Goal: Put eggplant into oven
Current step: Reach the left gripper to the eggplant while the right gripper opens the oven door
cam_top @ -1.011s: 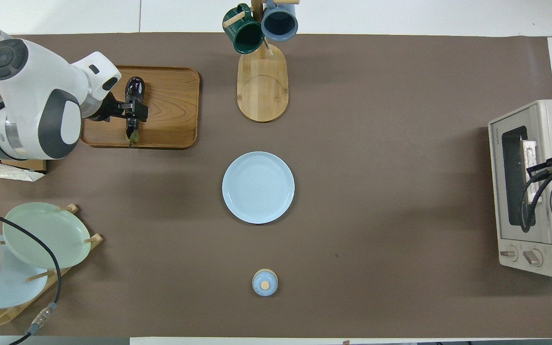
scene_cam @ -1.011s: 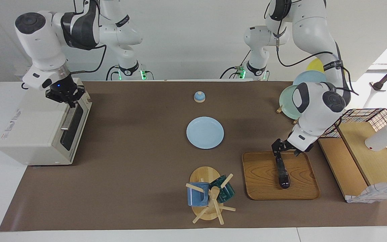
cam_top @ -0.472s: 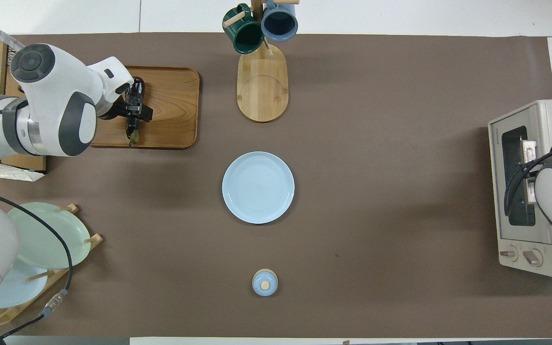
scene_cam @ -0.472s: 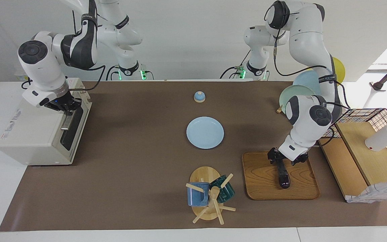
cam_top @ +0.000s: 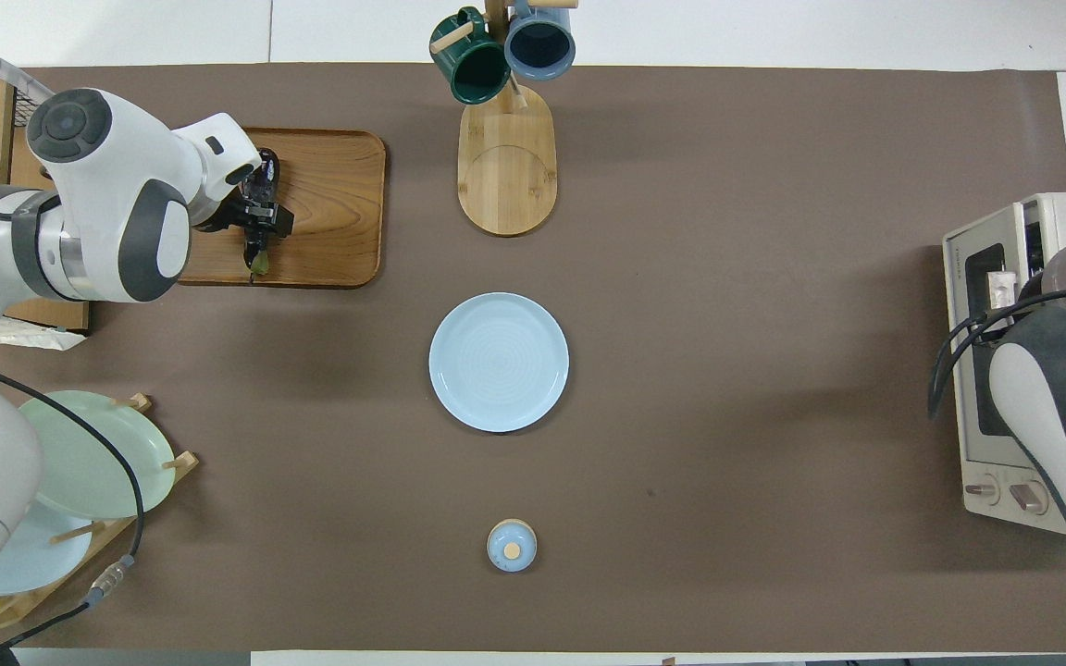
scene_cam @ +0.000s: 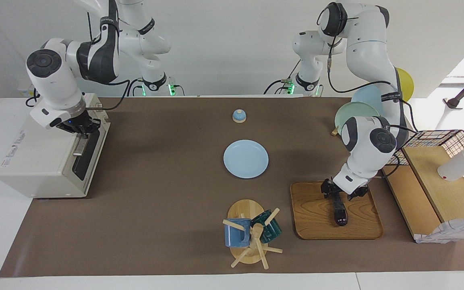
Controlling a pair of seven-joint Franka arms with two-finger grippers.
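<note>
on the wooden tray (scene_cam: pixel 316 213) my left gripper (scene_cam: pixel 338 193) straddles the eggplant (scene_cam: pixel 340 211), grip unclear; my right gripper (scene_cam: pixel 82 128), clenched shut, sits at the oven (scene_cam: pixel 34 161) handle

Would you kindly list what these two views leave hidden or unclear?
- Oven handle: facing view, the right gripper covers its far end; overhead, the arm hides part of it.
- Oven interior: dark glass door hides it in both views.
- Eggplant stem end: facing view, under the left gripper; whether the jaws touch it is unclear.
- Plate rack: overhead, partly cut off by the left arm.
</note>
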